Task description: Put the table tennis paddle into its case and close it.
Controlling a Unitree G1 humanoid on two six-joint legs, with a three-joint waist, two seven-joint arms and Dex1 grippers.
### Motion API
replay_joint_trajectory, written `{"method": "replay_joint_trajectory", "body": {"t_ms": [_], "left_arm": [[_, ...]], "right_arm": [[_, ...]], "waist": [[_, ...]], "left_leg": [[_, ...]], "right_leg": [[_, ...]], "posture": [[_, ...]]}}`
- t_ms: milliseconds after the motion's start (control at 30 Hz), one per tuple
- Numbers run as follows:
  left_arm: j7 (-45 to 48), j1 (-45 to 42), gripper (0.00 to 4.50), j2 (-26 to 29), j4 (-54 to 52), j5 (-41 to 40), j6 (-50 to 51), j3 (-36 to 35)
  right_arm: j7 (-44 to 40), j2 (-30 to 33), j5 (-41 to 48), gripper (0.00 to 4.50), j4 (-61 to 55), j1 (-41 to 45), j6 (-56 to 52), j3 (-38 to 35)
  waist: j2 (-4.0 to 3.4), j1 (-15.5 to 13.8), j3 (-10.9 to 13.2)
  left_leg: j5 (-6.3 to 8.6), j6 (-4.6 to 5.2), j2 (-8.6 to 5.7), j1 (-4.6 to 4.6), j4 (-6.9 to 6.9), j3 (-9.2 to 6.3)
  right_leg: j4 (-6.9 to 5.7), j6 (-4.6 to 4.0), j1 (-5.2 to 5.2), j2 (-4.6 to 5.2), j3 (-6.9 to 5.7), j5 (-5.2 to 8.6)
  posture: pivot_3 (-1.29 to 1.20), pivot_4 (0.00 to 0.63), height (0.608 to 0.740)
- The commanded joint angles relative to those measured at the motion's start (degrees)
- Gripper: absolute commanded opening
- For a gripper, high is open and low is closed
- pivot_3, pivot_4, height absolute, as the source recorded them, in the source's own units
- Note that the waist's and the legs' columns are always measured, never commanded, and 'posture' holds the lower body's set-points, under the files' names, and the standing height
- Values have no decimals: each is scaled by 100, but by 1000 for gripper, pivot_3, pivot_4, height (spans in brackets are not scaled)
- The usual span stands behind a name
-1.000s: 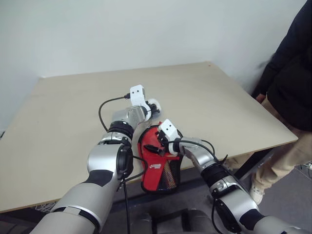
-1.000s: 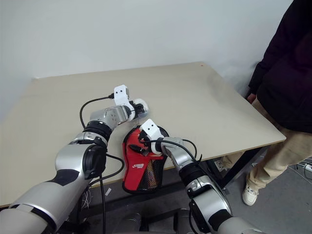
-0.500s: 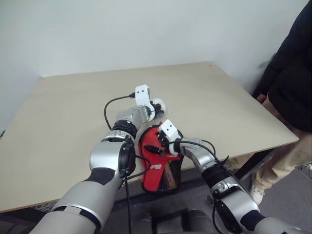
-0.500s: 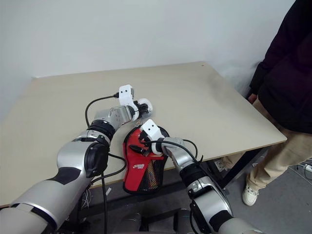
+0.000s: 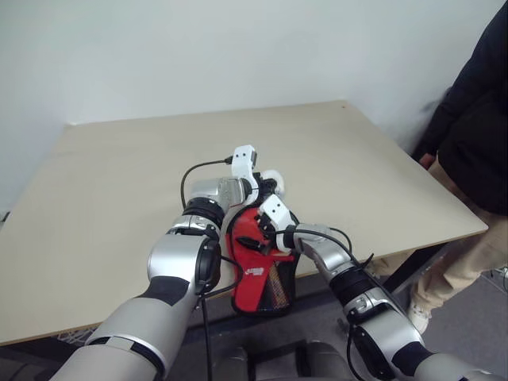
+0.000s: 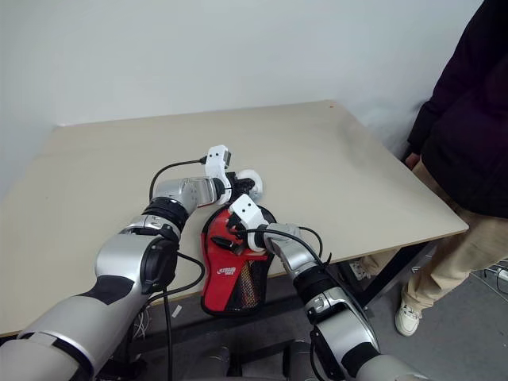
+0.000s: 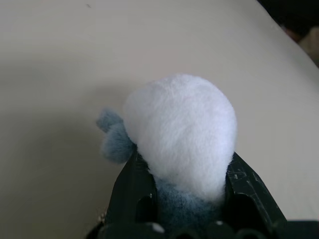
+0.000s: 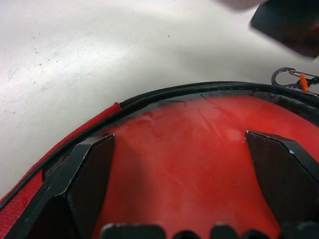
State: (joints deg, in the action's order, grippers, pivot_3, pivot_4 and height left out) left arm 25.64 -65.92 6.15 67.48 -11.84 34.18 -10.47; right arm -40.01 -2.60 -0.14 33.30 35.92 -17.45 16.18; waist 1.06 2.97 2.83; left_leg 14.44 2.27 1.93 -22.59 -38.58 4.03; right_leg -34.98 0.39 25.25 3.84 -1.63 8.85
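Looking down from the head, I see my left gripper (image 5: 266, 184) pinching the fluffy white charm (image 5: 272, 179) at the far end of the case (image 5: 262, 270), which hangs over the table (image 5: 111, 190) edge. My left wrist shows both fingers squeezing that charm. My right wrist shows wide-apart fingers (image 8: 87, 172) on the red window. I think I'm zipping; next, pull steadily.

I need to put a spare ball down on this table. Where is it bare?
The table is bare along its left side and far edge by the wall. It is crowded at the near middle edge, around the case and both arms.
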Motion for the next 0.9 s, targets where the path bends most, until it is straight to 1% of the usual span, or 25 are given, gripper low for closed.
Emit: {"method": "replay_joint_trajectory", "body": {"t_ms": [33, 233, 500, 533, 567, 667, 833, 867, 900], "left_arm": [[439, -26, 1171, -112, -398, -43, 235, 146], [602, 174, 1171, -89, -622, 14, 406, 290], [1056, 423, 1171, -44, -932, 128, 546, 581], [1092, 452, 1603, -47, -987, 121, 553, 600], [1107, 473, 1741, -48, -1029, 114, 564, 609], [1175, 536, 2547, -52, -1158, 101, 635, 643], [1204, 635, 3740, -65, -1326, 128, 678, 670], [1190, 645, 4075, -61, -1343, 146, 658, 674], [1174, 657, 4309, -58, -1361, 157, 639, 674]], "right_arm": [[-96, -3, -130, 4500, 485, -230, -347, 243], [-99, -12, -133, 4500, 494, -218, -348, 251], [-82, -25, -125, 4500, 526, -192, -342, 248], [-82, -28, -124, 4500, 529, -190, -342, 249], [-84, -29, -124, 4500, 528, -190, -343, 251], [-81, -36, -123, 4500, 538, -185, -340, 251], [-82, -47, -123, 4500, 580, -160, -322, 247], [-81, -51, -124, 4500, 594, -152, -316, 245], [-81, -55, -124, 4500, 600, -150, -313, 246]], "waist": [[0, 0, 0], [0, 0, -4], [0, 2, -7], [1, 2, -9], [1, 1, -10], [2, 1, -16], [0, 3, -33], [-1, 3, -34], [0, 3, -34]], "left_leg": [[0, 0, 0, 0, 0, 0], [0, 1, 0, 2, 1, -1], [0, 1, 1, 4, 2, 0], [-1, 2, 1, 4, 2, 0], [0, 1, 1, 4, 2, 0], [-1, 2, 1, 4, 2, 0], [-1, 3, 1, 6, 3, 0], [-1, 4, 1, 7, 3, 0], [-2, 4, 1, 8, 3, 0]], "right_leg": [[0, 0, 0, 0, 0, 0], [2, 0, -2, 0, 1, 0], [2, 0, -2, -1, 3, 0], [2, 0, -2, -1, 3, 0], [2, 0, -3, -1, 4, 0], [2, 0, -3, -1, 3, 0], [2, 0, -4, -2, 6, 0], [2, 0, -4, -2, 6, 0], [1, 0, -4, -2, 7, 0]], "posture": [[0, 0, 740], [0, 0, 740], [0, 0, 740], [0, 0, 740], [0, 0, 740], [0, 0, 740], [0, 0, 740], [0, 0, 740], [0, 0, 740]]}}
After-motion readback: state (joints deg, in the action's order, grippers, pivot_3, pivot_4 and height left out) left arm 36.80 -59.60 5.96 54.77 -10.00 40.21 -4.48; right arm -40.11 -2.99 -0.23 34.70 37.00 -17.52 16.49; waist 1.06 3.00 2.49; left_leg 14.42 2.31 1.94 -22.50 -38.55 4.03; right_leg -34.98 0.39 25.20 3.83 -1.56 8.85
